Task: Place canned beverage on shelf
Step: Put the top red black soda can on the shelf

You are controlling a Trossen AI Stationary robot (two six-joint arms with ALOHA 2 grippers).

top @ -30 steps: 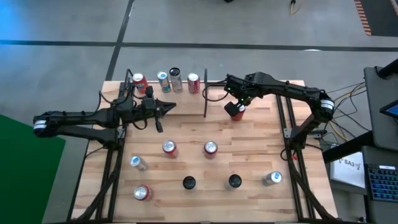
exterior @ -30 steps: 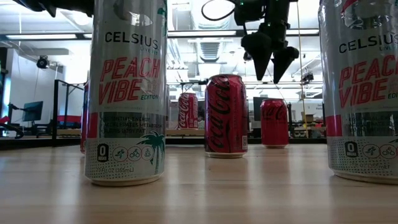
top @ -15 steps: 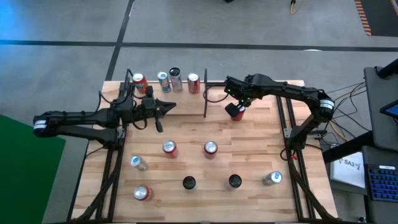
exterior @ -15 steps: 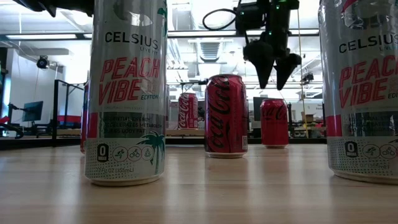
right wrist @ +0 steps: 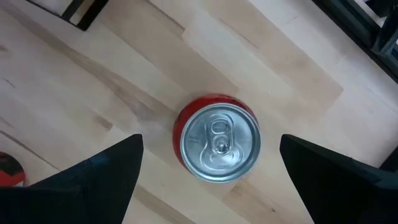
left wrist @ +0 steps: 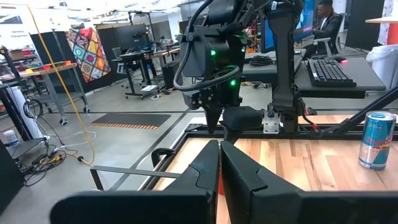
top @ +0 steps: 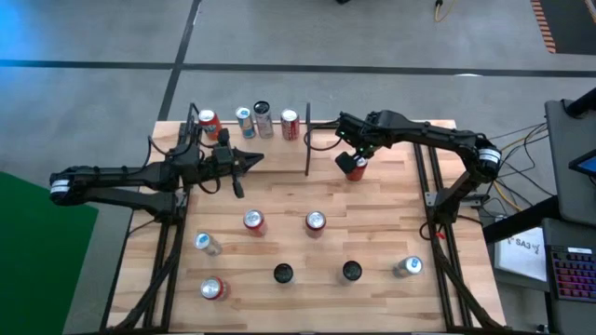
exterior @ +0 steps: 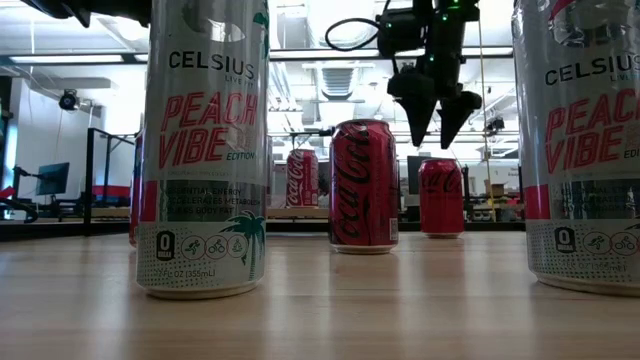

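A red can with a silver top stands upright on the light wood table top, just right of the black upright divider rod. My right gripper hangs above it, pointing steeply down. It is open, with one finger on either side of the can and clear of it. In the low view its fingertips sit just above the can's top. My left gripper waits level over the table's left half, shut with nothing in it.
Several cans stand in a row along the far edge, left of the divider. More cans are scattered over the middle and near part. Black frame rods run along the table's sides.
My right gripper has sunk a little toward the red can, still open and pointing steeply down. The can has not moved.
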